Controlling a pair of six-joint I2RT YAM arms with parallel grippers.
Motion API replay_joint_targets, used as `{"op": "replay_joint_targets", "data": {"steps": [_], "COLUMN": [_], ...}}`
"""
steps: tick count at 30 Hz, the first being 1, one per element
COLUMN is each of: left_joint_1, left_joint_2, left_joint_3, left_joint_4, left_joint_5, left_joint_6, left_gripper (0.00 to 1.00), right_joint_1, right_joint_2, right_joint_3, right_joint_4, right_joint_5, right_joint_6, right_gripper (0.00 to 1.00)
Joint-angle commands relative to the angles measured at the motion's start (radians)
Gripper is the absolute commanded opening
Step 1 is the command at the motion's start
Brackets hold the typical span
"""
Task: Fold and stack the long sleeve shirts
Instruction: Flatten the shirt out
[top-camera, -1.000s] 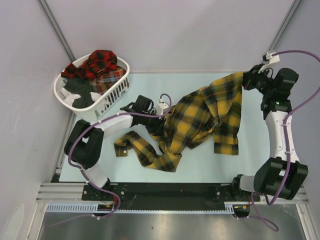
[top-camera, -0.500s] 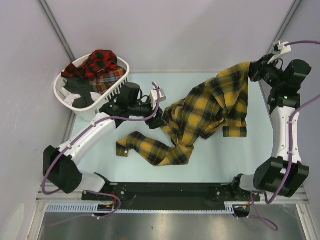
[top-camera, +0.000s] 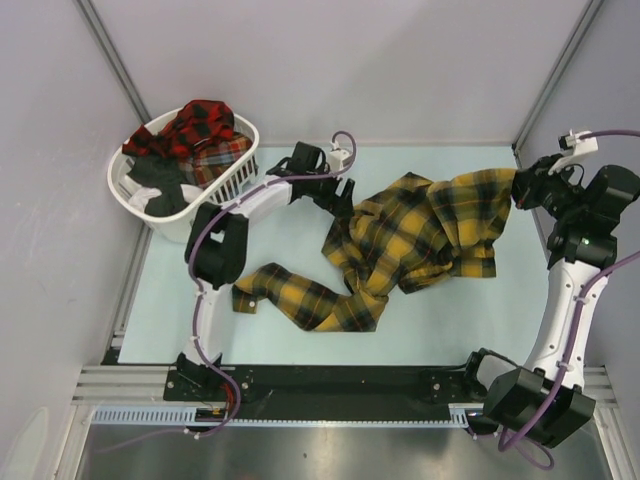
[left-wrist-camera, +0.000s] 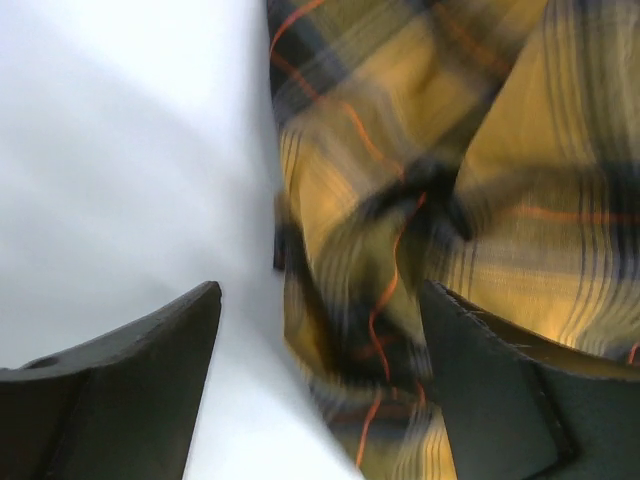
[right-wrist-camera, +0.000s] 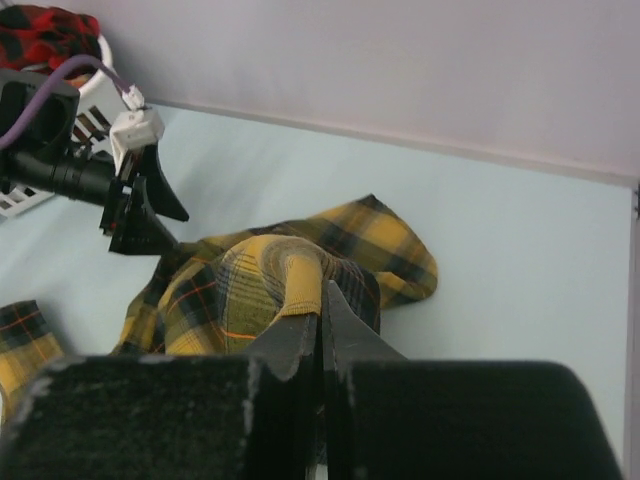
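The yellow shirt (top-camera: 420, 235) was seemingly being spread flat. Its end by the counter's (top-camera: 450, 310) right edge was pinched by the right fingers (right-wrist-camera: 300, 350). The wide-open left fingers (left-wrist-camera: 130, 370) likely needed to be closed on its opposite end.

The mustard-yellow shirt (top-camera: 420, 235) at the left gripper (left-wrist-camera: 320, 290) is soft woven flannel, matt and rumpled. The gripper's fingers (left-wrist-camera: 130, 390) are matt black plastic, faintly grainy. Under it the table (top-camera: 240, 315) looks smooth and matt; to its left, the basket (top-camera: 228, 190) is smooth white plastic.
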Motion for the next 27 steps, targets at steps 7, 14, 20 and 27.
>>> {"op": "replay_joint_targets", "data": {"steps": [7, 14, 20, 27], "left_joint_1": [-0.009, 0.064, -0.133, 0.084], "left_joint_2": [0.088, -0.487, -0.812, -0.876], "left_joint_3": [0.125, -0.4, -0.794, -0.618], "left_joint_4": [-0.218, -0.243, -0.483, -0.473], "left_joint_5": [0.266, 0.15, 0.016, 0.071], "left_joint_6": [-0.037, 0.138, 0.336, 0.543], "left_gripper": [0.18, 0.0, 0.1, 0.8], "right_joint_1": [-0.047, -0.004, 0.071, 0.087], "right_joint_2": [0.067, 0.202, 0.281, 0.347], "right_joint_3": [-0.05, -0.036, -0.029, 0.017], "right_joint_4": [0.005, 0.068, -0.002, -0.155], "right_joint_5": [0.05, 0.059, 0.093, 0.072], "right_joint_6": [-0.033, 0.018, -0.027, -0.182], "right_gripper": [0.0, 0.0, 0.0, 0.0]}}
